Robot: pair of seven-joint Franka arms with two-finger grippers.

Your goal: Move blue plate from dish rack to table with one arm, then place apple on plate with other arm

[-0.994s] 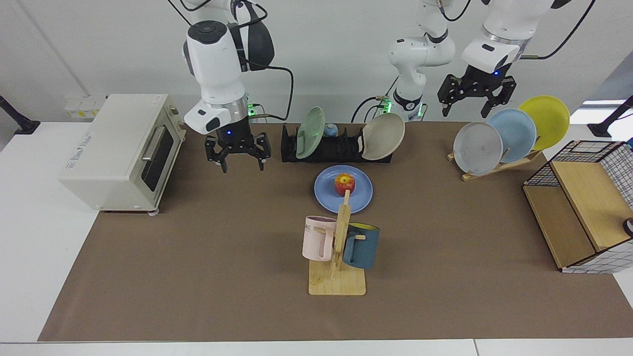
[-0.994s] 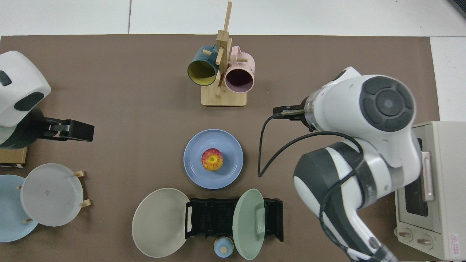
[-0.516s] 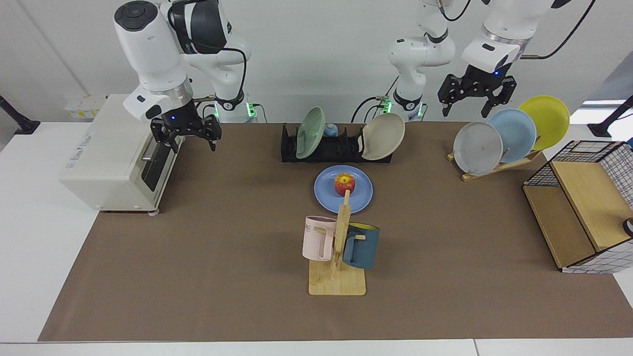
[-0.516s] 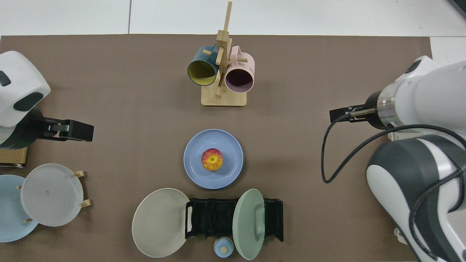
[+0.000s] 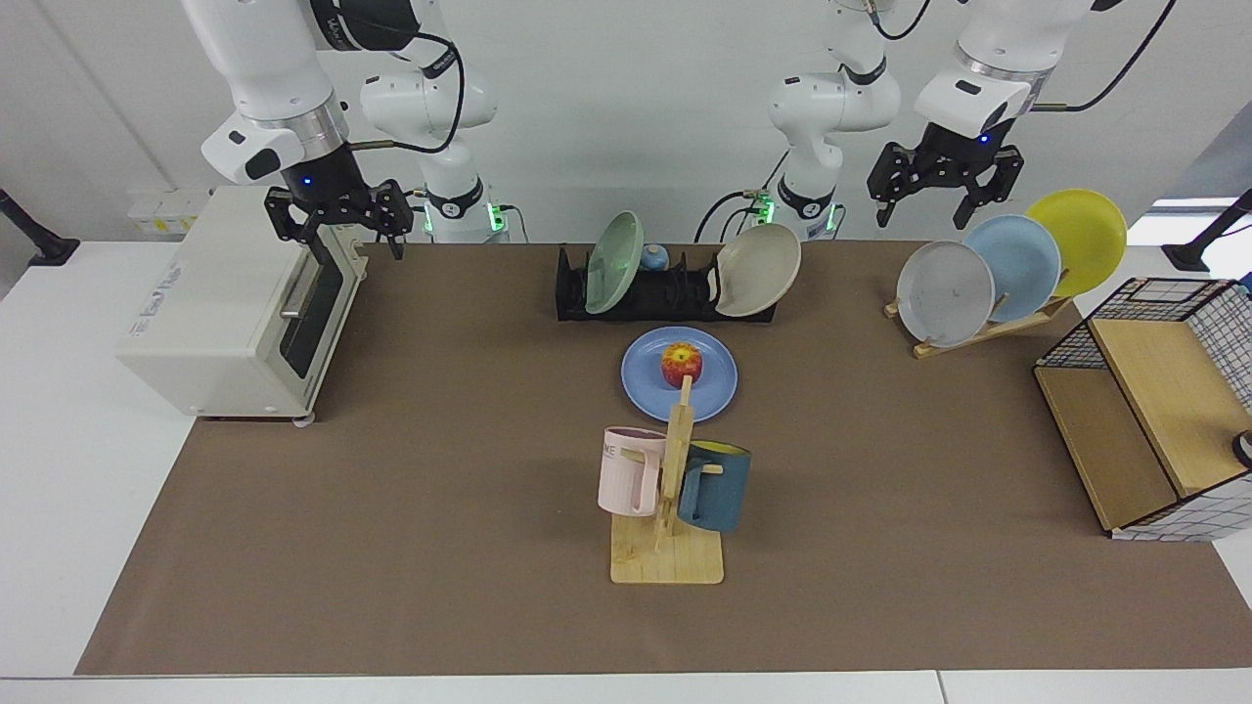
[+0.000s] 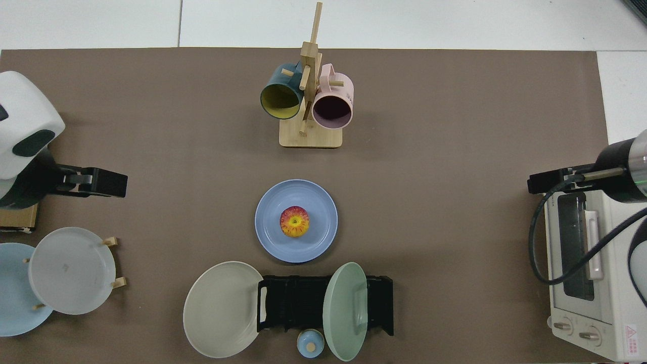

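Near the middle of the table [image 5: 391, 548], the blue plate [image 5: 715, 386] lies flat on the brown mat, and the apple [image 5: 681, 364] sits upright on it, a little off centre toward the rack; from above its stem end faces up. Just behind the plate, on the far side, stands the dish rack [image 5: 675, 293], not touching it. A green plate [image 5: 614, 262] leans in the rack's left part and a beige plate [image 5: 758, 270] leans at its right end; a small blue knob-topped piece [image 5: 654, 257] sits behind the rack. On the near side of the plate a wooden mug stand [image 5: 670, 533] holds a pink mug [image 5: 629, 470] and a dark blue mug [image 5: 716, 486]; the top of its post overlaps the plate's near edge in the facing view.

Far to the left, the right gripper [image 5: 337, 227] hangs above the top front edge of the toaster oven [image 5: 210, 303], fingers spread and holding nothing. Far to the right, the left gripper [image 5: 944, 191] hovers with fingers apart and empty, above and in front of a wooden plate stand [image 5: 988, 328] carrying a grey plate [image 5: 944, 293], a light blue plate [image 5: 1017, 266] and a yellow plate [image 5: 1081, 235]. A wire basket with wooden panels [image 5: 1144, 411] sits at the right edge. Both grippers are well apart from the plate and apple.
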